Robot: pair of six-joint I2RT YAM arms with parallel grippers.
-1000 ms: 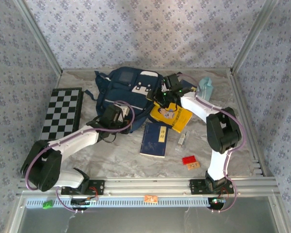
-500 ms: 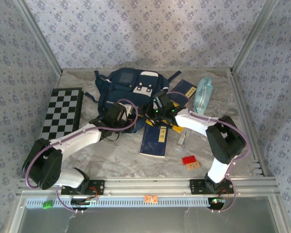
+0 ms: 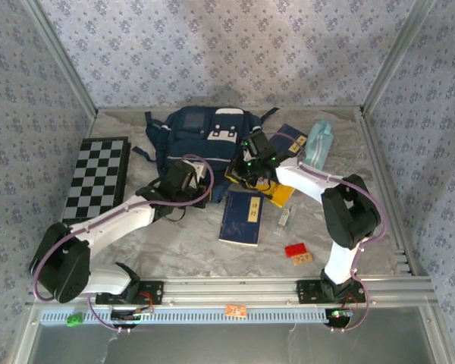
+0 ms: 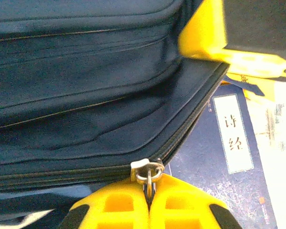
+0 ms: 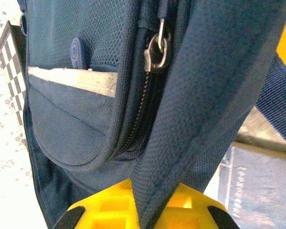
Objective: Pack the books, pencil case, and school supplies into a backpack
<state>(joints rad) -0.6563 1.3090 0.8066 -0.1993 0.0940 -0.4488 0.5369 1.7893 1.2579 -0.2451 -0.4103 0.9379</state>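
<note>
We are looking down on a pale marbled worktop (image 3: 189, 243) walled with flowered paper. Nearest us, a navy book (image 3: 242, 217) is lying flat, with the small clear school supplies (image 3: 284, 218) just beside it. Beyond them, the left fingers (image 3: 188, 176) are pressing fully together, pinching the ring of a zipper pull (image 4: 148, 172) on the near edge of the backpack (image 3: 201, 136). The right fingers (image 3: 248, 165) are clamping a thick blue band on the backpack's right side, the band running up between them. The yellow book (image 3: 271, 191) is lying partly under that arm, beside the bag. The zipper seam by the left fingers is looking closed, and we cannot tell what the backpack is holding. Farther back, a second navy book (image 3: 292, 138) and the pencil case (image 3: 318, 144) are resting side by side, right of the bag.
</note>
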